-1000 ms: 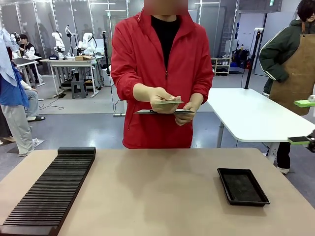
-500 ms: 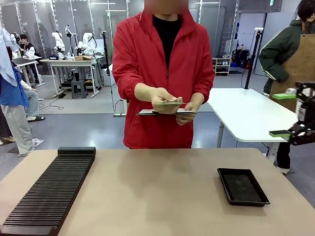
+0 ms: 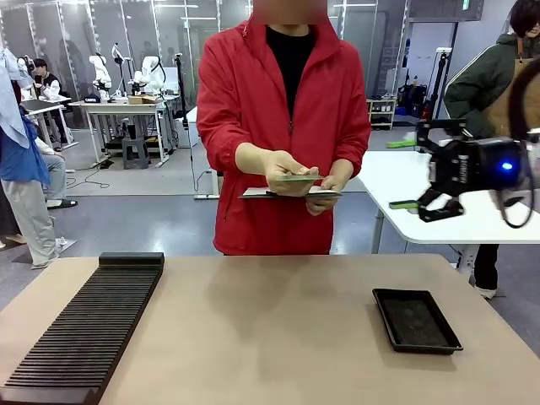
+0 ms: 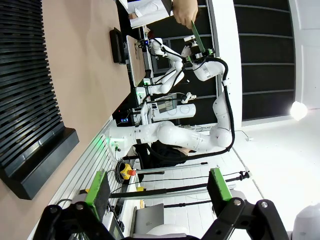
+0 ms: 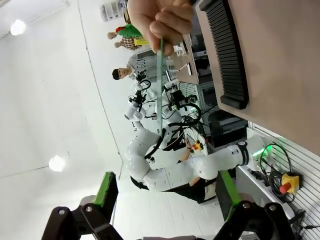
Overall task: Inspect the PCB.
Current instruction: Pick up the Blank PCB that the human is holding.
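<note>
Person at the far side of the counter (image 3: 278, 337) holds the PCB (image 3: 302, 177) flat in one hand (image 3: 285, 171), just above a clipboard (image 3: 283, 193). Right claw (image 3: 403, 174) spread wide, empty, in the air beside the person's hands. Left claw (image 4: 157, 186) spread, empty. Black tray (image 3: 416, 319) and slotted rack (image 3: 84, 329) on the counter.

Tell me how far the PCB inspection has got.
Done: nothing visible. In hand: the person's hand holds the PCB above a clipboard; the right gripper hangs open and empty nearby, the left gripper open too. Left: neither gripper touches the PCB.
</note>
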`<state>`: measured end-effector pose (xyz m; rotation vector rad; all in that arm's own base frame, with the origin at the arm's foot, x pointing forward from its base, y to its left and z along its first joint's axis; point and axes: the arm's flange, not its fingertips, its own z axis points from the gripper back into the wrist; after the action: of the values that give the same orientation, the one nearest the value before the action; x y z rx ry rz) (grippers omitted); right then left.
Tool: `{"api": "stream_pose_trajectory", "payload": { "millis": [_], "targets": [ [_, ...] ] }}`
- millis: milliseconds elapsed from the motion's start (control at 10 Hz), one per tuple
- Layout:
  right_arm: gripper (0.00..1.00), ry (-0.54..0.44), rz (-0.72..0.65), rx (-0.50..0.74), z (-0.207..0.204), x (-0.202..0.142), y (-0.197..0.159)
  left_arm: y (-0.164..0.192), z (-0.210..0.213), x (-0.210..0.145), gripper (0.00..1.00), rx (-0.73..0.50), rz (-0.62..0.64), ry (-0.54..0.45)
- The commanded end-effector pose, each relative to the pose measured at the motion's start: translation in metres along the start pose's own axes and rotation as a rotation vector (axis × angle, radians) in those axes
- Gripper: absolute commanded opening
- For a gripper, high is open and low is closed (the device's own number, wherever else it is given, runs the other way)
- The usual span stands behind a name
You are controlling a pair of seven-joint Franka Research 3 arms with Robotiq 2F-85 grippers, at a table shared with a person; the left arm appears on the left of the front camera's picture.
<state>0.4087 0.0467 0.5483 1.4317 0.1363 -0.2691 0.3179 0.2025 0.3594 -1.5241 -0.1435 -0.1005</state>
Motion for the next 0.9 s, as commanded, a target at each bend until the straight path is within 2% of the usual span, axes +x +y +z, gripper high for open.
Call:
{"api": "stream_pose_trajectory", "payload": {
  "millis": [0,400,800],
  "targets": [
    [1.0,0.003,-0.069,0.015,-0.025,0.01,0.009,-0.001,0.001,0.001,1.0,0.014,0.005,-0.002],
    [1.0,0.032,-0.096,0.064,-0.08,0.004,0.002,-0.001,0.001,0.001,1.0,0.014,0.005,-0.002],
    [1.0,0.052,-0.111,0.059,-0.112,0.005,-0.005,-0.001,0.001,0.001,1.0,0.014,0.005,-0.002]
  ]
}}
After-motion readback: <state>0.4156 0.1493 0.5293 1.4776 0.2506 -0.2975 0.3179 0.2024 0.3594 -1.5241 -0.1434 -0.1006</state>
